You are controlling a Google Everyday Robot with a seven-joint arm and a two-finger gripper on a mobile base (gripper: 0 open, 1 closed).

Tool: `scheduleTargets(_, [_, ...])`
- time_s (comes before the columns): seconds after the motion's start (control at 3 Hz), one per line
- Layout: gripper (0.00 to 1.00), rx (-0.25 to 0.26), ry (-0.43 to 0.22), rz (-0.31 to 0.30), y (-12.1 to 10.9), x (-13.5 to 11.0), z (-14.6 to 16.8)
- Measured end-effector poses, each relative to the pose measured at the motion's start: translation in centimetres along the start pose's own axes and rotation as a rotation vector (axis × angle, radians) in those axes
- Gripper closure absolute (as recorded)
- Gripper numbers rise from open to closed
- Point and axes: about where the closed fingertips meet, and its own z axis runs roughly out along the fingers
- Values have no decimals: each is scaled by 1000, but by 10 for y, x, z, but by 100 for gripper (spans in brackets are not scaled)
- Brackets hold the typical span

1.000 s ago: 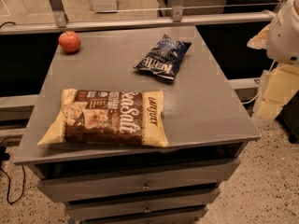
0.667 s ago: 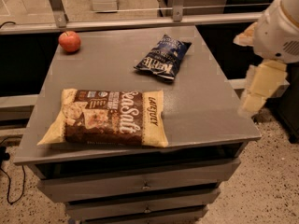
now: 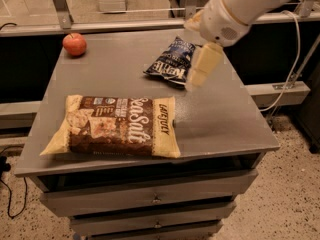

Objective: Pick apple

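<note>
The apple (image 3: pixel 74 44) is small, round and red. It sits at the far left corner of the grey table (image 3: pixel 220 119). My gripper (image 3: pixel 194 54) hangs over the table's far right part, right next to the dark blue chip bag (image 3: pixel 167 64) and well to the right of the apple. Its cream fingers (image 3: pixel 203 65) are spread apart with nothing between them. The white arm reaches in from the upper right.
A large brown and yellow sea salt snack bag (image 3: pixel 117 126) lies at the front left of the table. Drawers sit under the tabletop. A metal rail (image 3: pixel 125 25) runs behind the table. A cable hangs at the right.
My arm has swung left from beyond the table's right edge to over the tabletop beside the blue bag. The apple and both bags have not moved.
</note>
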Motion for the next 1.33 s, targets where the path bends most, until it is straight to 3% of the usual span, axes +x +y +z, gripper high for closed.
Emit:
scheduleTargets(0.33, [0,-1,-117,-37,-39,-73,48])
scheduleTargets(1.0, [0,-4,-134,-29,-39,-74,50])
scheduleTargets(1.33, [0,17,-185,-24,-58,-92,83])
